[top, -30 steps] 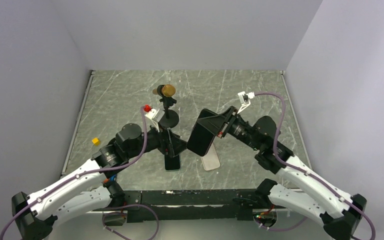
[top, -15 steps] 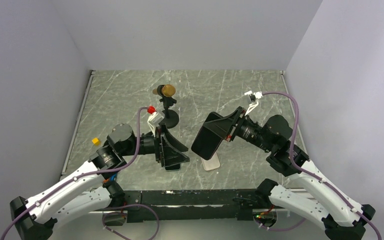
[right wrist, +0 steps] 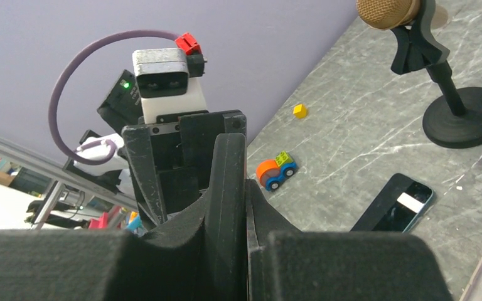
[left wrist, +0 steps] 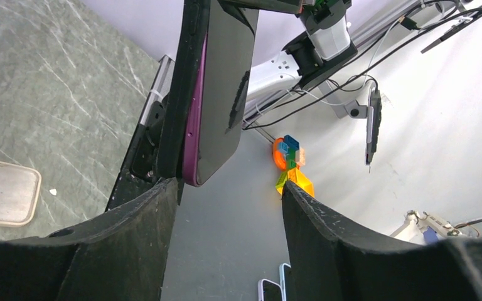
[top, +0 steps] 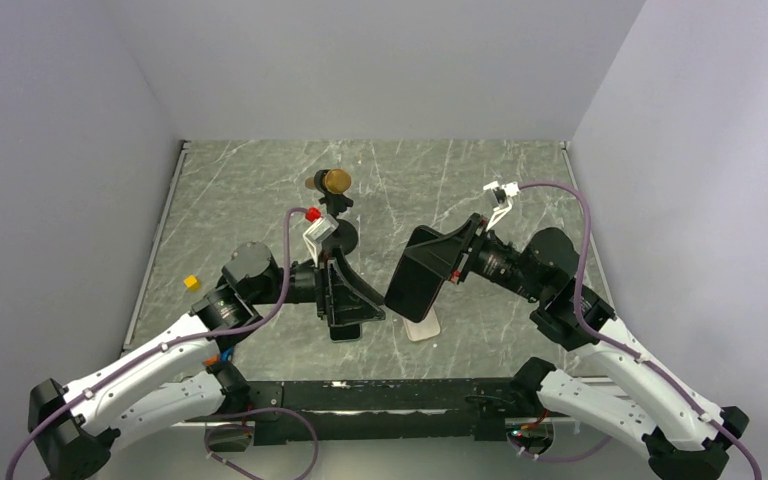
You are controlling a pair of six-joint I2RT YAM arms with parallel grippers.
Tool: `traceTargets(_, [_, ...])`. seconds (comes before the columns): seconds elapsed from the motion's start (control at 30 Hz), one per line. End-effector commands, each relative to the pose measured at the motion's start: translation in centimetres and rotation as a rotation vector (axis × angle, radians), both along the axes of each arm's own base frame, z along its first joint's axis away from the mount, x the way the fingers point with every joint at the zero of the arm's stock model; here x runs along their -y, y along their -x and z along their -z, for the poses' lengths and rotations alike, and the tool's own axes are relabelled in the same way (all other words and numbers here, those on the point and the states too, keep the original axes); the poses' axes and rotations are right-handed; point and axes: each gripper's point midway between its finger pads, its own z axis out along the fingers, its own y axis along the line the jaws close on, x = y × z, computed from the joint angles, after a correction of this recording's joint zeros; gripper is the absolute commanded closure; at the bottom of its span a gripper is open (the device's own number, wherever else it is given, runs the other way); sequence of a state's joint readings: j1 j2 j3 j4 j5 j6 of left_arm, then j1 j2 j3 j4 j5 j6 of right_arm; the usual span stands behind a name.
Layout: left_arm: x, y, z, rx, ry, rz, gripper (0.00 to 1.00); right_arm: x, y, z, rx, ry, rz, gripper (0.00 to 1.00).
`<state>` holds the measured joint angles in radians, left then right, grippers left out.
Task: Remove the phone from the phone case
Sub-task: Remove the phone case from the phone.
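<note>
Above the table [top: 260,190], right fingers [right wrist: 229,188] pinch the phone case [left wrist: 176,94], contact point hidden; left fingers [left wrist: 132,251] spread.

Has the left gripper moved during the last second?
Yes. The left gripper has risen and turned.

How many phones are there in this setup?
3, if the pale slab is one. A cased phone is held up in the right gripper; a black phone lies under the left gripper; the pale slab lies beside it. Others may be hidden.
</note>
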<state>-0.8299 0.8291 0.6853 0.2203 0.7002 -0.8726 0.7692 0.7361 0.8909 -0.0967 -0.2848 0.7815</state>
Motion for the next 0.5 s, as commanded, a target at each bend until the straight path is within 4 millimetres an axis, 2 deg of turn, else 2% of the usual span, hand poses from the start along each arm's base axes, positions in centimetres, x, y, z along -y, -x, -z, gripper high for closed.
traceTargets(0.0, [0.2, 0.8, -2.7, 0.026, 0.108, 0.057, 0.36, -0.3, 1.1, -4.3, 0.088, -0.137, -0.056, 1.00])
traceTargets(0.23, [0.4, 1.8, -4.1, 0.019, 0.196, 0.134, 0.43, -1.0, 0.6, -3.2, 0.091, -0.137, -0.066, 1.00])
traceTargets(0.47, [0.5, 2.3, -4.5, 0.003, 0.219, 0.163, 0.46, -0.9, -0.5, -2.2, 0.065, -0.106, -0.014, 1.00])
